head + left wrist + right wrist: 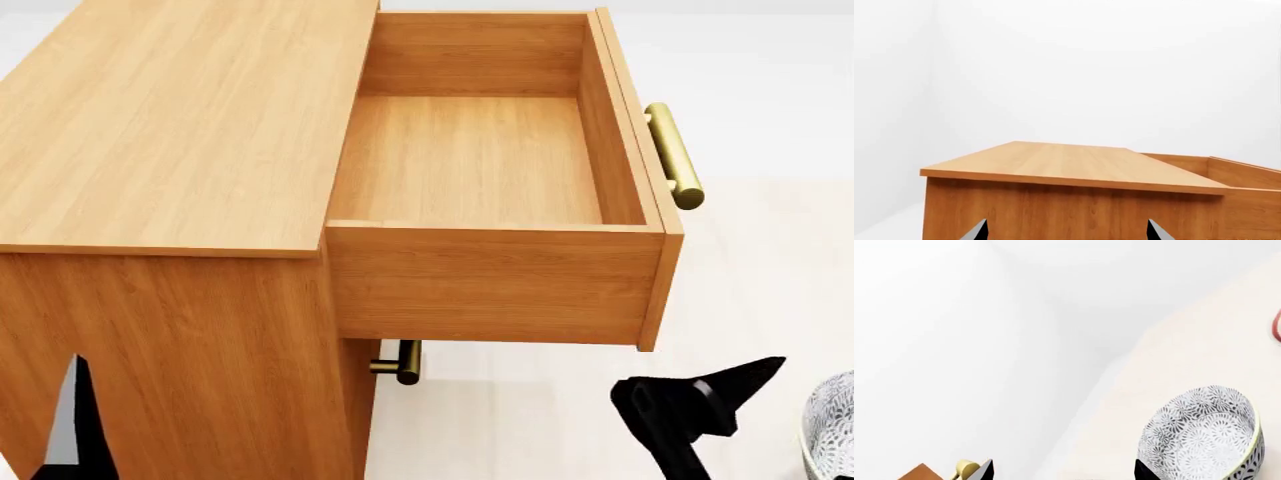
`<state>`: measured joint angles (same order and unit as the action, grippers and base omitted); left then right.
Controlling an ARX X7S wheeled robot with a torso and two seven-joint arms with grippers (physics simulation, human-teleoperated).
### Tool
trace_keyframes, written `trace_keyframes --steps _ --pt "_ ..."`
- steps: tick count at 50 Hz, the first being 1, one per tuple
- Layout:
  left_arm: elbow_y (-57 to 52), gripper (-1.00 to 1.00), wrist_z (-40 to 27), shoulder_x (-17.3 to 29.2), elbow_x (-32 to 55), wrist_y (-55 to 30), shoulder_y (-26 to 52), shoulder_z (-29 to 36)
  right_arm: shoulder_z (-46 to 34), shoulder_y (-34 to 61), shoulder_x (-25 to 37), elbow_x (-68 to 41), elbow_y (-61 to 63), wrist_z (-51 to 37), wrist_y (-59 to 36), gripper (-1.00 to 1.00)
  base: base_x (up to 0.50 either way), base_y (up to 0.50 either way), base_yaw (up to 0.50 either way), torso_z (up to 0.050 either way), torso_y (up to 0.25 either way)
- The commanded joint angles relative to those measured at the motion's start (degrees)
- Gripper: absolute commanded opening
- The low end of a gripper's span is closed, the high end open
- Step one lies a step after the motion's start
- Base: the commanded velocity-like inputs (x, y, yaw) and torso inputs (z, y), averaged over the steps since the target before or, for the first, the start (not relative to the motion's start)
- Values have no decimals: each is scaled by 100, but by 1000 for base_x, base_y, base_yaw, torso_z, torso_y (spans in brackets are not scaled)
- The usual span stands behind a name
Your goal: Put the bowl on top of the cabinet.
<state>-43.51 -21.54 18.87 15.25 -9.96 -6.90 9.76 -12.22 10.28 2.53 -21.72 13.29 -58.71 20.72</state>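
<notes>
Step in hand, as I judge it: approach to the bowl (pixel 830 428), grasp not yet made. The bowl sits at the far right edge of the head view, low on the pale floor-like surface, only a sliver of its patterned rim showing. In the right wrist view most of the bowl is visible, upright and empty.

Right gripper (pixel 694 400): dark, low in the head view, just left of the bowl and apart from it. The right wrist view shows two fingertips (pixel 984 471) spread wide with nothing between them; the bowl lies beyond one tip, off the gripper's centre line.

Left gripper (pixel 1066 231): only the two tips show in its wrist view, spread wide and empty, facing the side panel of the cabinet (pixel 187 120). In the head view a dark part of the left arm shows at the near left corner.

Cabinet: flat top bare; upper drawer (pixel 481 160) pulled out to the right, empty, brass handle (pixel 674 155) on its front.

Next move, judged: shift the right gripper rightward to straddle the bowl's rim, close, lift above the cabinet top, carry left past the open drawer.
</notes>
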Motion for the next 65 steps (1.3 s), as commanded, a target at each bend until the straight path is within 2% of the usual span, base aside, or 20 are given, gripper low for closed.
trace_keyframes --steps 1,9,26,47,65 --pt "114 100 72 -88 -100 43 59 -101 -11 379 -98 -271 -360 -306 484 100 0 0 0 0 0" --pt "100 100 46 -64 -62 55 58 -109 -108 501 -21 -275 -414 -573 611 100 0 0 0 0 0" --pt "105 100 5 -16 57 54 81 -130 78 792 -46 -630 -1151 -843 1492 100 0 0 0 0 0" --pt "196 100 -31 21 108 101 105 -133 269 1398 -143 -1204 -2778 -908 2711 100 0 0 0 0 0" --pt "182 100 -82 70 157 102 115 -174 287 1591 -88 -1513 -3497 -1022 3350 100 0 0 0 0 0"
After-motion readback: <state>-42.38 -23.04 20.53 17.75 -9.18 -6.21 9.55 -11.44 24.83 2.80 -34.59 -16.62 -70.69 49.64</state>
